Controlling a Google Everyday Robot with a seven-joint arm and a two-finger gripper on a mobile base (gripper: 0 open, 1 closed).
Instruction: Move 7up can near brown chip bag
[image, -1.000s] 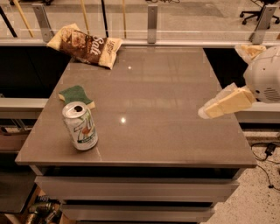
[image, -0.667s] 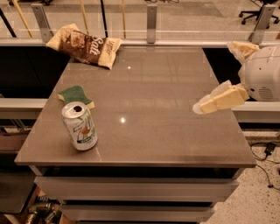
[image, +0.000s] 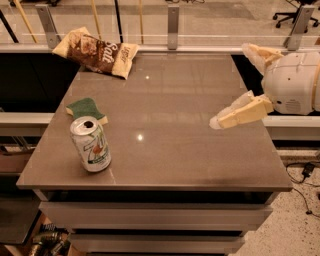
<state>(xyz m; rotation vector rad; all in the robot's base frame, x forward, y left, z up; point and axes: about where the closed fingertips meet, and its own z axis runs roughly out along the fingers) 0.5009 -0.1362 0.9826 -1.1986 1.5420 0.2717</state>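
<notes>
The 7up can stands upright near the front left corner of the grey table, silver-white with green lettering and an opened top. The brown chip bag lies at the back left corner, crinkled, with white "Salt" lettering. My gripper hangs over the table's right side, far from both the can and the bag. Its two cream fingers are spread wide and hold nothing.
A green sponge lies just behind the can. A metal rail with posts runs along the table's back edge. Dark gaps drop off on the table's left and right. A cable lies on the floor at right.
My gripper has moved a little to the left, further over the table's right side. The can, the sponge and the bag have not moved.
</notes>
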